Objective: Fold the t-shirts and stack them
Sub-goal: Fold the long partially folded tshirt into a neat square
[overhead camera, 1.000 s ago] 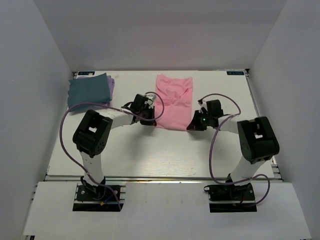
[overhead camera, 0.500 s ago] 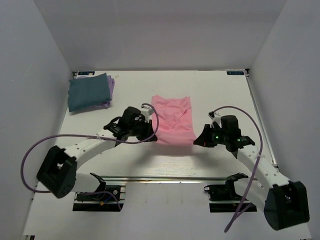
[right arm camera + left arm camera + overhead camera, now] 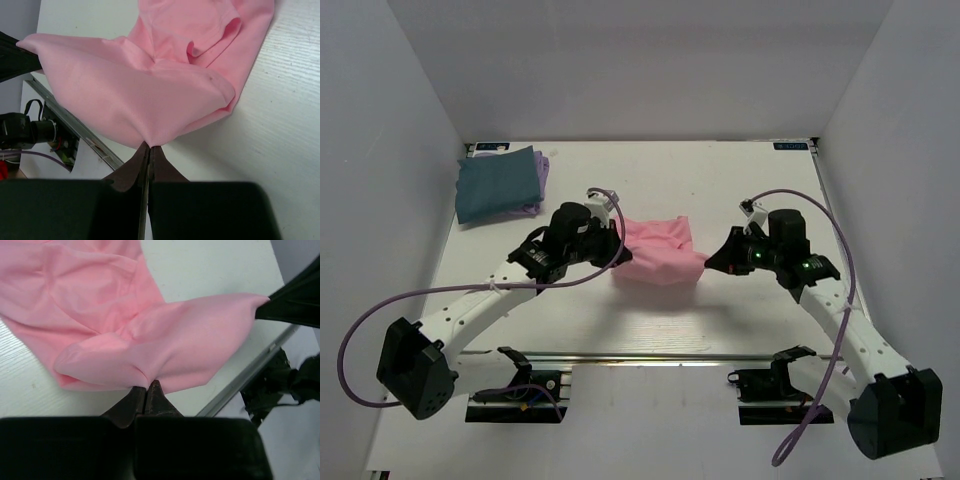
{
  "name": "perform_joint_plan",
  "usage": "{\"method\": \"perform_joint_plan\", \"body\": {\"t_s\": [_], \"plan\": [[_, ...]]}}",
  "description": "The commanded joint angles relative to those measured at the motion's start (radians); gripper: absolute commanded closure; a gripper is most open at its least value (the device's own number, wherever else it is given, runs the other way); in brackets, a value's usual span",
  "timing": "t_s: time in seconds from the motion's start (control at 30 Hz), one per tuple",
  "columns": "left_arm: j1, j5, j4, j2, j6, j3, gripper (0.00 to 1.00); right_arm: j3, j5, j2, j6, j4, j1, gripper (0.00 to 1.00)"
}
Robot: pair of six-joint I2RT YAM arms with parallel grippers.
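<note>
The light pink t-shirt (image 3: pixel 658 252) hangs bunched between my two grippers above the middle of the table. My left gripper (image 3: pixel 613 255) is shut on its left near corner, seen in the left wrist view (image 3: pixel 147 385). My right gripper (image 3: pixel 710 262) is shut on its right near corner, seen in the right wrist view (image 3: pixel 150 145). The pink cloth (image 3: pixel 165 345) sags, its far part resting on the table (image 3: pixel 200 35). The dark teal-blue t-shirt (image 3: pixel 497 183) lies folded at the far left on top of the pale lavender t-shirt (image 3: pixel 543 170), of which only an edge shows.
White walls enclose the table (image 3: pixel 740 190) on three sides. A metal rail (image 3: pixel 640 352) runs along the near edge. Purple cables loop off both arms.
Both grippers have lifted the pink shirt's near edge off the table; the shirt now looks shorter and bunched.
</note>
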Motion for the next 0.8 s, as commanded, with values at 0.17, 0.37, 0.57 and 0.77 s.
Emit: {"method": "perform_joint_plan", "body": {"t_s": [0.17,0.37,0.57,0.77], "plan": [[0.019,-0.401,-0.091,0.057,-0.111,0.154,1.00,0.205,0.052,0.200,0.018,0.108,-0.004,1.00],[0.019,-0.497,-0.091,0.137,-0.102,0.232,0.95,0.314,0.040,0.335,-0.002,0.114,-0.005,1.00],[0.039,-0.566,-0.103,0.283,-0.102,0.341,0.95,0.421,0.066,0.447,-0.010,0.112,-0.007,1.00],[0.102,-0.565,-0.103,0.441,-0.093,0.466,0.97,0.562,0.052,0.614,-0.016,0.105,-0.019,1.00]]}}
